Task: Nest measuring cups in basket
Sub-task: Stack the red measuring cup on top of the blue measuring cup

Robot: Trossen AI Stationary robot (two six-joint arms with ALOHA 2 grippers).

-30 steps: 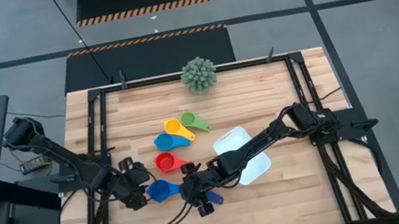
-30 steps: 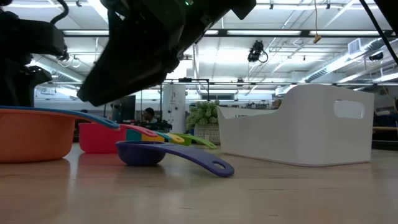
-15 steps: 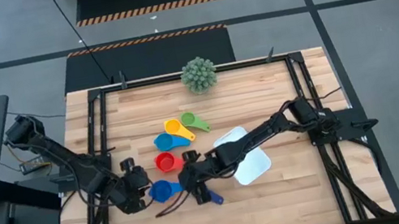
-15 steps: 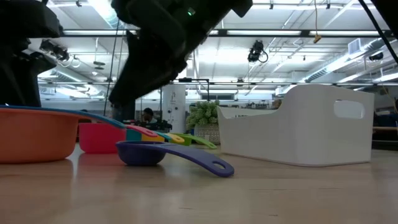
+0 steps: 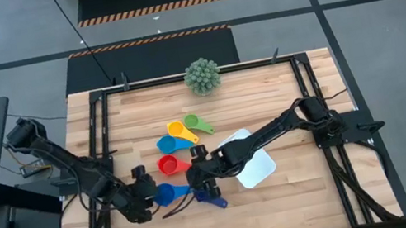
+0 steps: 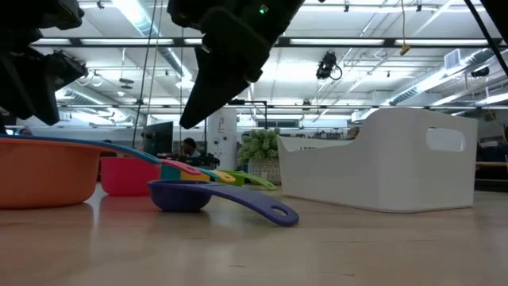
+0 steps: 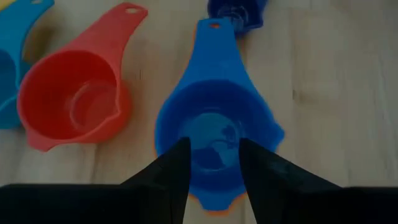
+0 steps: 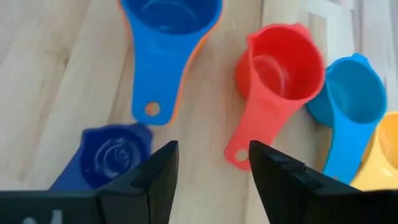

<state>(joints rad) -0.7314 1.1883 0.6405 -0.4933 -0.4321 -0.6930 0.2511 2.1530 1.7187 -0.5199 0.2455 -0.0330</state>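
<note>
A blue measuring cup [image 7: 214, 124] sits nested in an orange one [image 6: 40, 175] on the table. My left gripper [image 7: 214, 171] hangs open over its bowl, a finger on either side, clear of it in the low view. A dark blue cup [image 5: 215, 201] lies on the table near the front. My right gripper [image 8: 211, 168] is open and raised above the bare wood between the dark blue cup [image 8: 115, 155] and the red cup's handle [image 8: 239, 146]. The red [image 5: 168, 165], light blue [image 5: 166, 144], yellow [image 5: 177, 128] and green [image 5: 194, 121] cups lie in a row. The white basket [image 5: 250, 164] stands to their right.
A green spiky ball plant [image 5: 202, 75] stands at the table's far edge. Black frame rails [image 5: 97, 132] run along both sides of the table. There is bare wood in front of the basket and along the near edge.
My right gripper has drawn back toward the table's far edge, staying open. The dark blue cup has stayed where it was. My left gripper has shifted a little toward the near edge, over the blue cup.
</note>
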